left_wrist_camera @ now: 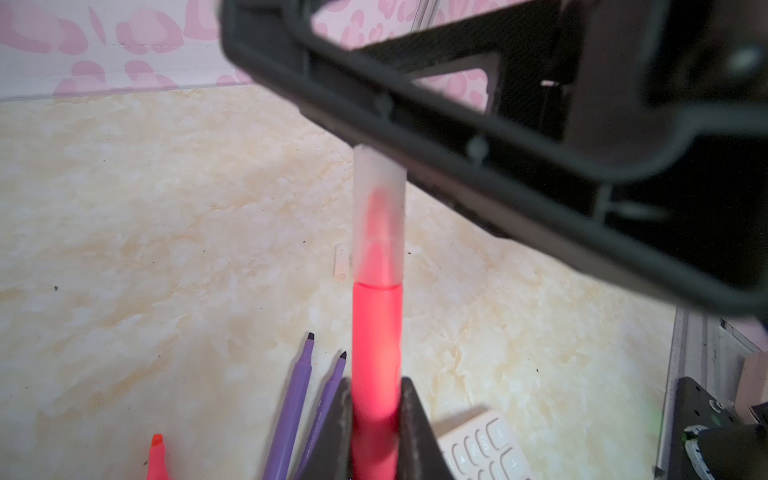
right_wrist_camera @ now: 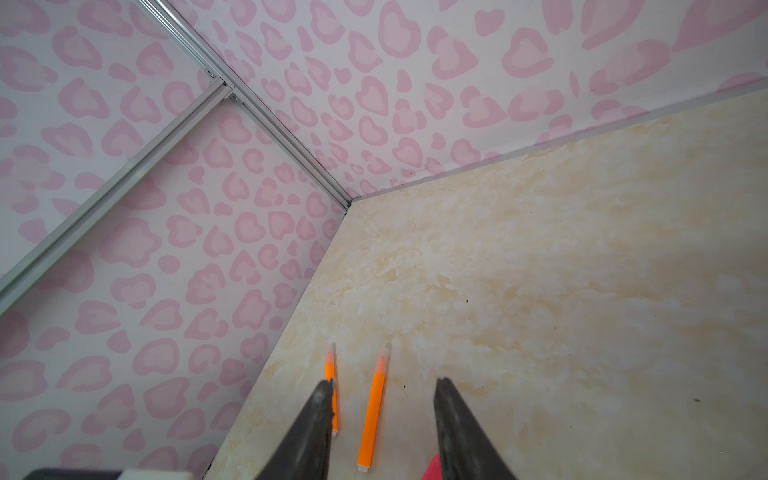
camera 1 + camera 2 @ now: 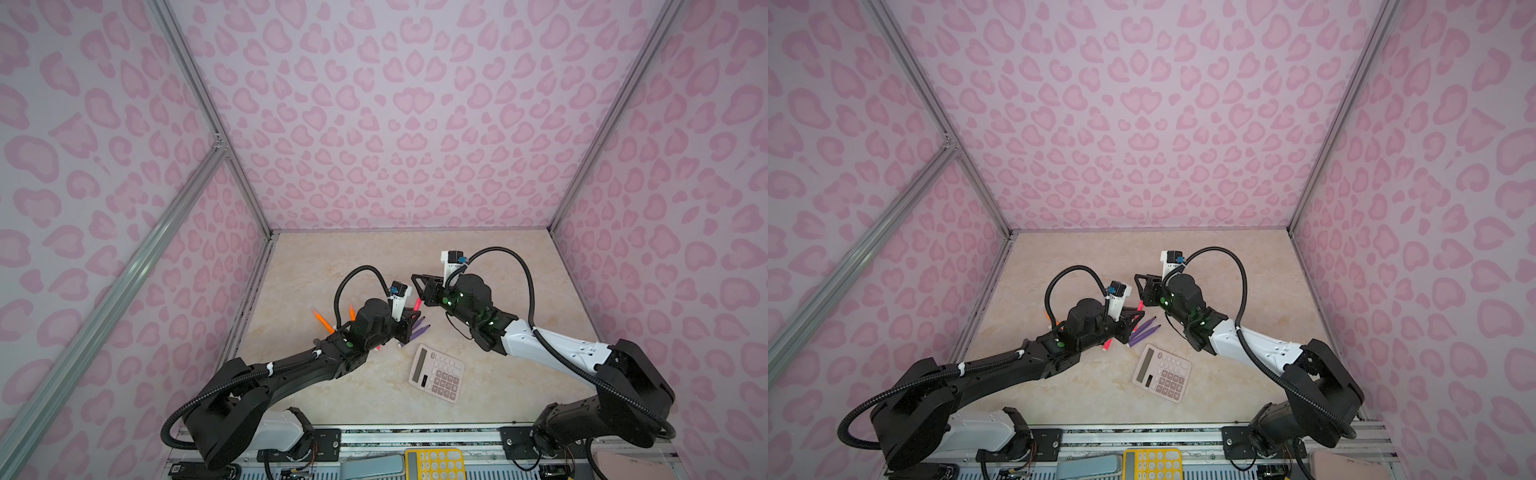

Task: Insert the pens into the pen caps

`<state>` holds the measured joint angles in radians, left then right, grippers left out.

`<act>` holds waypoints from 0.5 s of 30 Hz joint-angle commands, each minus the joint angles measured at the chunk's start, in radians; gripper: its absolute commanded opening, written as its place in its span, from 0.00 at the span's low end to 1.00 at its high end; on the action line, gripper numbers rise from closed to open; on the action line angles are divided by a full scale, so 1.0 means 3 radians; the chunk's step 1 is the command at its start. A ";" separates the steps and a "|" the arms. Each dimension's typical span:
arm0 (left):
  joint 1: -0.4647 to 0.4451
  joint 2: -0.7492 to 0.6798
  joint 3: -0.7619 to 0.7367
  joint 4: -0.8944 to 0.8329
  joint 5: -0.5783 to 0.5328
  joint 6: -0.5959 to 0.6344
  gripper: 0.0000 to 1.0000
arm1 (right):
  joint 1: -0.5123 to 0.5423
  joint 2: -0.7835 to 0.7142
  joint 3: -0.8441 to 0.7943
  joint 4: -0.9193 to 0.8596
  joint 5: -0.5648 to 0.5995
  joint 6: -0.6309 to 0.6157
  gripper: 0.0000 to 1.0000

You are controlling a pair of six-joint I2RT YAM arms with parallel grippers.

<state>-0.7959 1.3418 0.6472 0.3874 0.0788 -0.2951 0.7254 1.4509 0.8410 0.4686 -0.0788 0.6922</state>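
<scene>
Six pens show. The left end effector [image 1: 377, 386] is clamped narrow on one pink-red pen [image 1: 376, 324], held above the counter [image 3: 519, 291] between the two arms. The pen's tip sits inside a clear cap [image 1: 379, 208]. The right end effector [image 2: 382, 388] is just beside that cap, its jaws apart with nothing between them; whether it touches the cap I cannot tell. A second pink-red pen [image 3: 1108, 344] lies on the counter, partly under the left arm. Two purple pens [image 1: 291, 411] lie side by side beneath the held one, their dark tips bare. Two orange pens [image 2: 371, 415] lie near the left wall, each tip seemingly capped. One loose cap [image 1: 340, 262] lies on the counter. One pink calculator [image 3: 436, 374] lies near the purple pens.
</scene>
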 commanded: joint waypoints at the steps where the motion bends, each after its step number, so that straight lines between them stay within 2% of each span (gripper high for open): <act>1: -0.0002 -0.0042 0.0036 0.0028 -0.0028 0.0036 0.03 | -0.0014 0.0026 0.0016 -0.0060 0.0026 0.0004 0.42; 4: -0.0003 -0.0057 0.0030 0.0020 -0.0038 0.0040 0.03 | -0.0029 0.0030 0.0029 -0.0086 0.0019 0.0006 0.41; 7: -0.0001 -0.0049 0.0050 0.0023 -0.0029 0.0038 0.03 | -0.0029 0.0057 0.0035 -0.0059 -0.0041 0.0017 0.30; 8: -0.0004 -0.0041 0.0054 0.0022 -0.0026 0.0035 0.03 | -0.0030 0.0074 0.0044 -0.0060 -0.0057 0.0014 0.22; 10: -0.0006 -0.0040 0.0060 0.0028 -0.0023 0.0035 0.03 | -0.0031 0.0092 0.0061 -0.0064 -0.0078 0.0014 0.11; 15: -0.0003 -0.0060 0.0072 0.0030 -0.0138 0.0011 0.03 | -0.0029 0.0094 0.0053 -0.0040 -0.0140 0.0037 0.04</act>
<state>-0.7975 1.3338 0.6544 0.3717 0.0628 -0.2947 0.7155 1.4731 0.8577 0.4438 -0.1040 0.7040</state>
